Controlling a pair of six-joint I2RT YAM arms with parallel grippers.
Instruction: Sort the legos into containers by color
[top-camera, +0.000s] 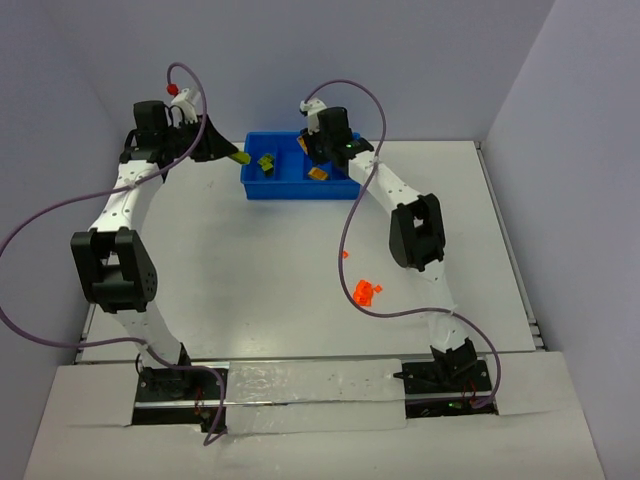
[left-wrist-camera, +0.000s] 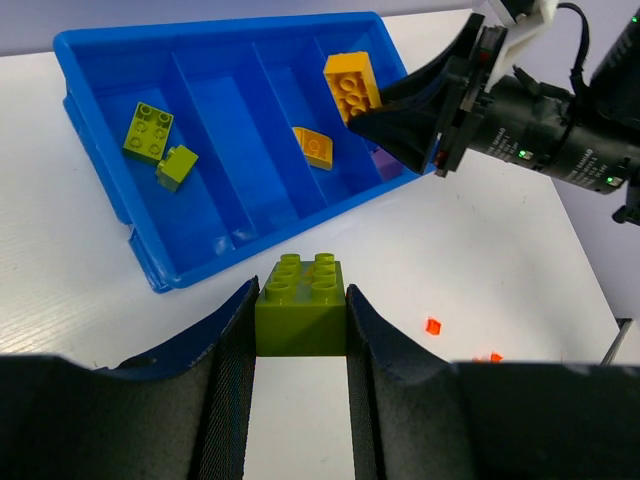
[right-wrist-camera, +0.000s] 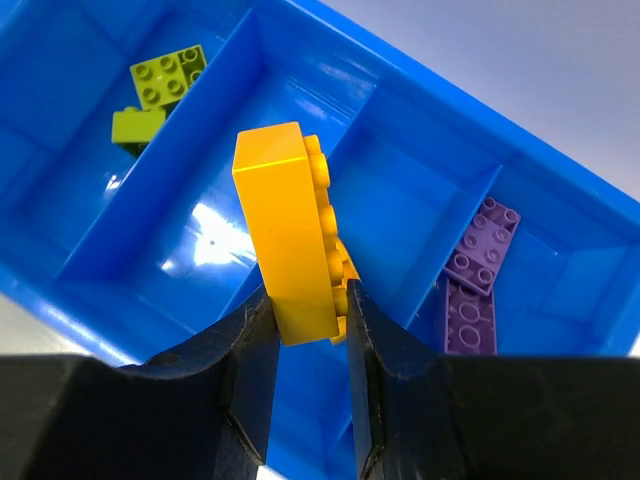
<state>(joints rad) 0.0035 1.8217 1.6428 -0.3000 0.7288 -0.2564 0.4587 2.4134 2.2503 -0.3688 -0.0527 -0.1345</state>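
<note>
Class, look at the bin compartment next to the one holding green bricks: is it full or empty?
Empty. That compartment shows only bare blue floor in both wrist views, while the green bricks lie in the end one beside it.

The left arm (top-camera: 125, 200) rises from its base, folds at the elbow and reaches far forward, wrist turned to the right. The left gripper (left-wrist-camera: 300, 292) is closed on an olive-green brick (left-wrist-camera: 300, 315), pinched squarely between both fingers, studs up. The right arm (top-camera: 380, 185) extends forward and leftward, wrist pitched down. The right gripper (right-wrist-camera: 308, 295) is clamped on a yellow-orange brick (right-wrist-camera: 285, 225), held on edge with its studs facing sideways.
</note>
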